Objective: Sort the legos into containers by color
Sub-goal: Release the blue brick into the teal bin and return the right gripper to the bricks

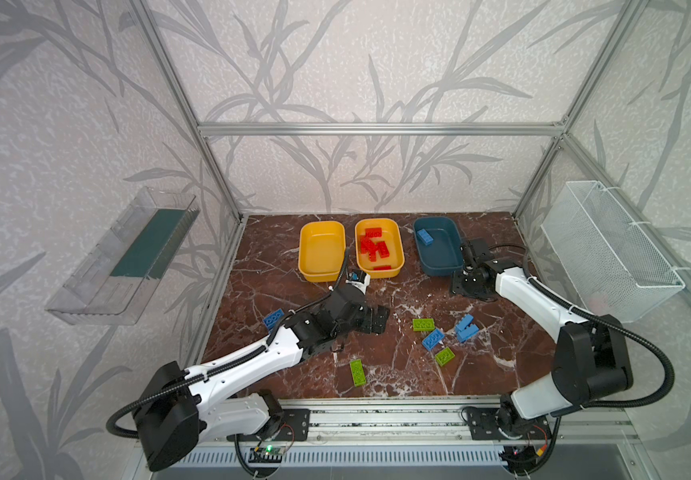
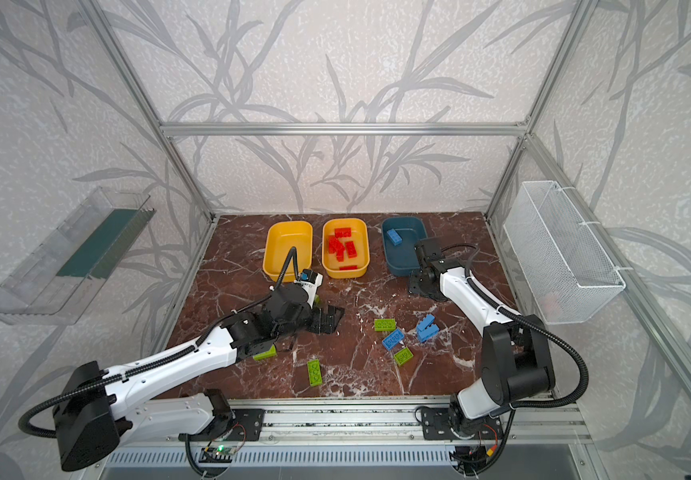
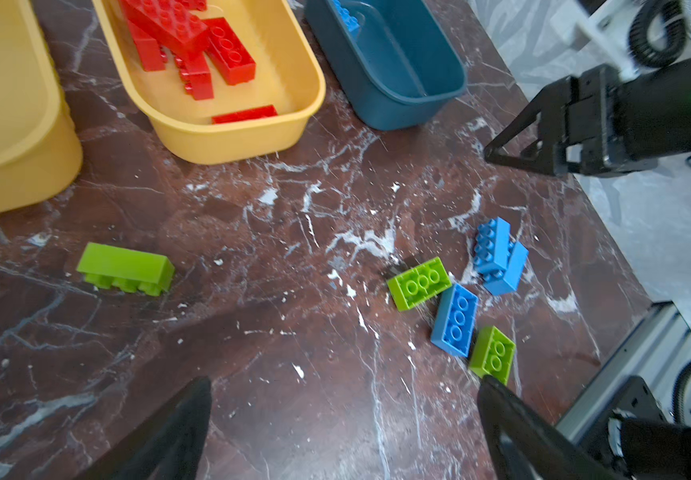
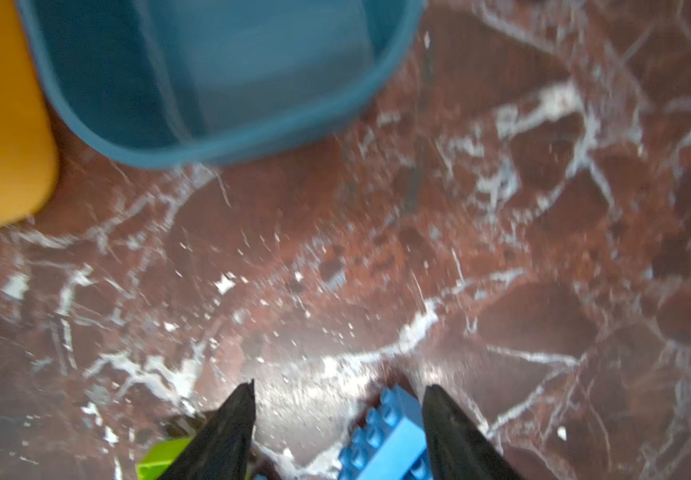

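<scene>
Red legos (image 1: pixel 377 247) fill the middle yellow container (image 1: pixel 397 266). One blue lego (image 1: pixel 424 237) lies in the teal container (image 1: pixel 439 268), and the left yellow container (image 1: pixel 320 272) holds nothing. Loose green legos (image 1: pixel 423 324) and blue legos (image 1: pixel 466 328) lie on the marble at centre right, with another green lego (image 1: pixel 357 372) nearer the front. My left gripper (image 1: pixel 377 320) (image 3: pixel 345 386) hovers wide open and empty left of that cluster. My right gripper (image 1: pixel 462 286) (image 4: pixel 337 399) hangs open and empty by the teal container's near corner, with a blue lego (image 4: pixel 389 440) on the table far below.
A blue lego (image 1: pixel 273 319) lies by the left arm, and a green lego (image 3: pixel 125 269) rests on its side near the yellow tubs. A clear tray (image 1: pixel 127 257) hangs on the left wall. A wire basket (image 1: pixel 609 253) hangs on the right wall.
</scene>
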